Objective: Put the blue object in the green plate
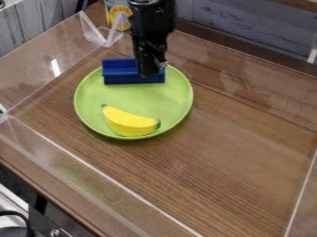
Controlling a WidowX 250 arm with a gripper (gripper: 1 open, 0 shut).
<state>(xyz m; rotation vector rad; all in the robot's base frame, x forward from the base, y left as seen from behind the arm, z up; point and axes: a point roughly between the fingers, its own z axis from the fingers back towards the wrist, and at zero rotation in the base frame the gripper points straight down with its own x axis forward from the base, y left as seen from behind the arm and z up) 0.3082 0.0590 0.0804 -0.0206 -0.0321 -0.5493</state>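
Observation:
The blue object [121, 71], a dark blue block, lies flat at the far edge of the green plate [175, 104], partly over its rim. My gripper [150, 69] points straight down over the block's right part. Its black fingers are drawn together, shut, and cover part of the block. The frames do not show the fingers clamped around the block. A yellow banana-shaped object [130, 121] lies in the near half of the plate.
The plate sits on a wooden table [235, 157] enclosed by low clear plastic walls [44, 69]. A yellow item [117, 14] shows behind the arm at the back. A grey wall runs along the far side.

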